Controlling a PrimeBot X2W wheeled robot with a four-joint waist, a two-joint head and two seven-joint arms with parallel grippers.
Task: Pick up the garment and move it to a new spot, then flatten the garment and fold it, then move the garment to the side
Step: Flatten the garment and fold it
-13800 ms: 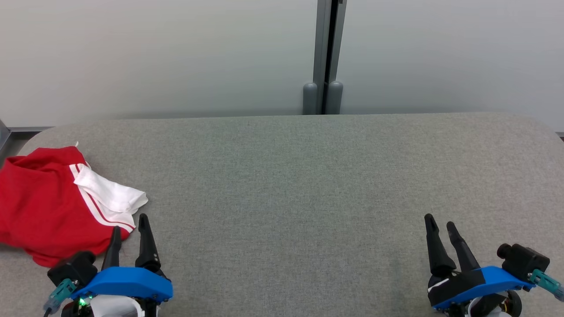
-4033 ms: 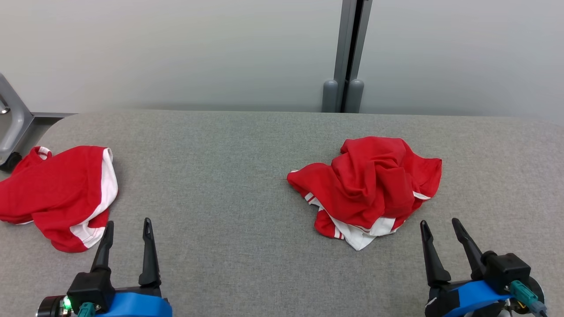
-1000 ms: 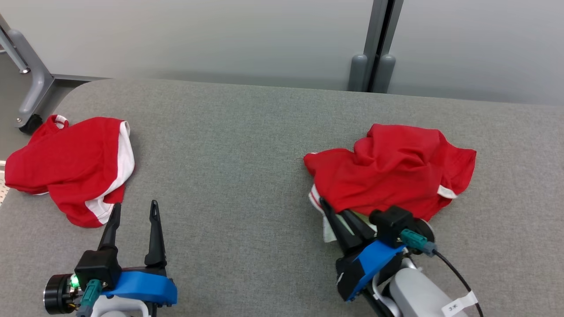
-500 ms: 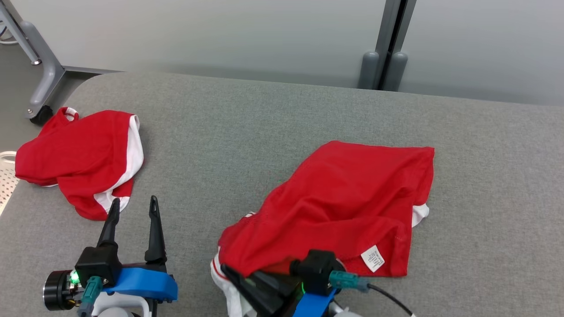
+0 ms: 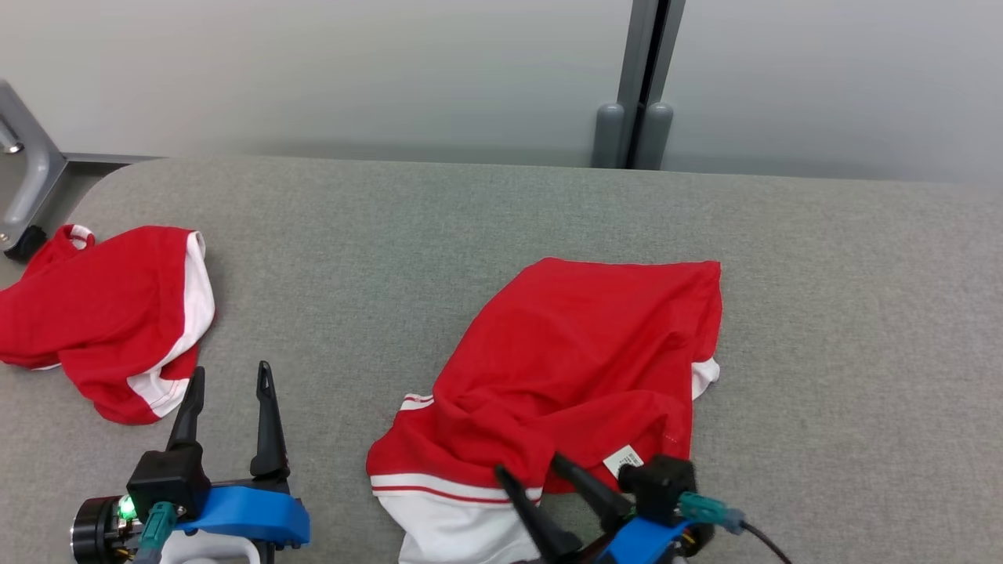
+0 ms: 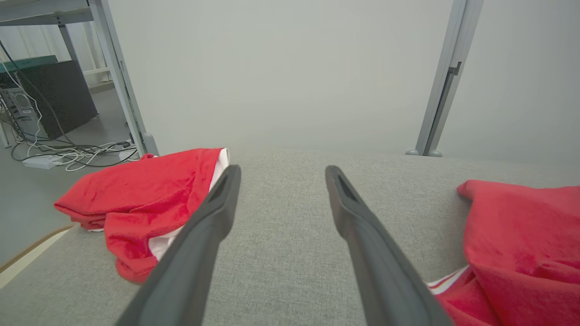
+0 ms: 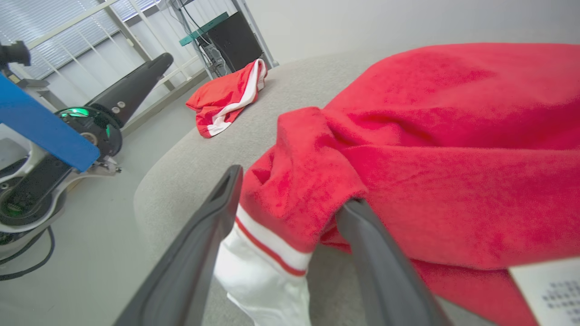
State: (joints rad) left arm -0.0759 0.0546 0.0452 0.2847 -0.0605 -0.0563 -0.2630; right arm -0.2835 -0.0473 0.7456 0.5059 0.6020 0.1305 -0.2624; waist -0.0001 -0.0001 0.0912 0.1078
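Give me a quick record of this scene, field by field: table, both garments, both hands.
table: grey, fabric-covered
centre garment: red, white striped hem, partly spread out, wrinkled toward the near edge
side garment: red and white, crumpled at the table's left end
left hand: open, empty, near the side garment
right hand: open, fingers either side of the centre garment's near hem

The right gripper (image 5: 530, 464) is open at the red garment (image 5: 580, 368), its jaws now wide apart by the cloth. The garment, heaped earlier, is now lying spread out, nearer the table's (image 5: 392, 235) front edge.
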